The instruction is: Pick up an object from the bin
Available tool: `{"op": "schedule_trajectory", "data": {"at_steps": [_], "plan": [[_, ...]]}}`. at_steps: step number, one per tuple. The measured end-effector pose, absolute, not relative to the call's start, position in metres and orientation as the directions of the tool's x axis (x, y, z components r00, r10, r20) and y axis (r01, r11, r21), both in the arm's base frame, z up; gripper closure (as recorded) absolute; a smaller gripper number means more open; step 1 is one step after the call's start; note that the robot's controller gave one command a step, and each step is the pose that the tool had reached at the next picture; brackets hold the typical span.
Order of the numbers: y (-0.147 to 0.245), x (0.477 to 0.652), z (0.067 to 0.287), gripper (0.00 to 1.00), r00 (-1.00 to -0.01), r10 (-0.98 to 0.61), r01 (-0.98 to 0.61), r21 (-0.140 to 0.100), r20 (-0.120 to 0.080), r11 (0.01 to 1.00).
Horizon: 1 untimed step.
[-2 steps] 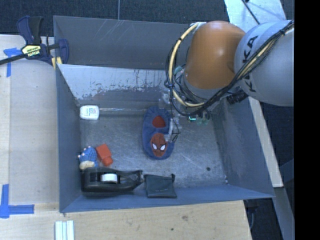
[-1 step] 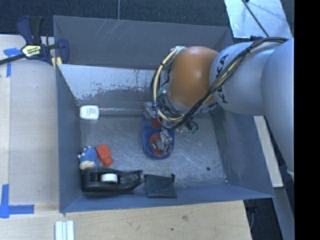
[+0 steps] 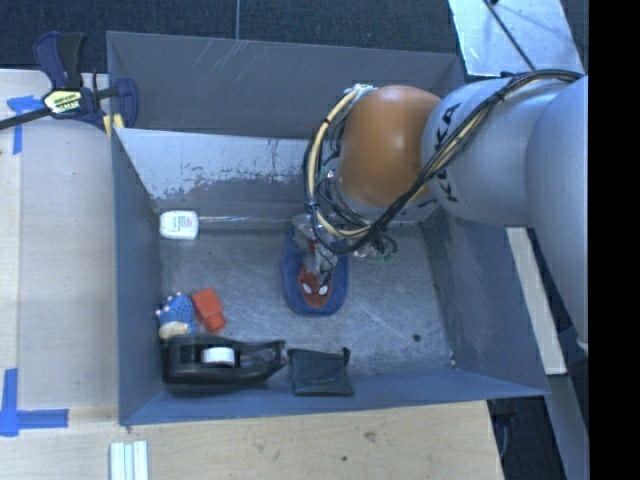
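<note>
The KUKA arm's gripper (image 3: 318,256) hangs straight down over a blue, oval, soft-looking fabric piece with a red patch (image 3: 300,290) at the centre of the grey metal bin (image 3: 140,268). It is probably the target because it lies alone, well apart from the black tape dispenser (image 3: 220,358) and orange block (image 3: 208,310) toward 7 o'clock. Whether the gripper is spread or closed cannot be told from this angle.

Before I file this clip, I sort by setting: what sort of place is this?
Probably a robotics lab's bin-picking station: a grey metal bin of unrelated loose things, such as a black tape dispenser and an orange block, with a robot arm's gripper over a blue oval thing mid-bin.
</note>
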<state>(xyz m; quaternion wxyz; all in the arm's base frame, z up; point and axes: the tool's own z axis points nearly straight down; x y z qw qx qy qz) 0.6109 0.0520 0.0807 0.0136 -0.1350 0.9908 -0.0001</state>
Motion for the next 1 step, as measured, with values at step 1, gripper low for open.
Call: {"op": "schedule_trajectory", "data": {"at_steps": [1], "plan": [[0.0596,0.6182,0.2331,1.0,-0.971,-0.24,-0.24,-0.002,-0.013,0.971]]}}
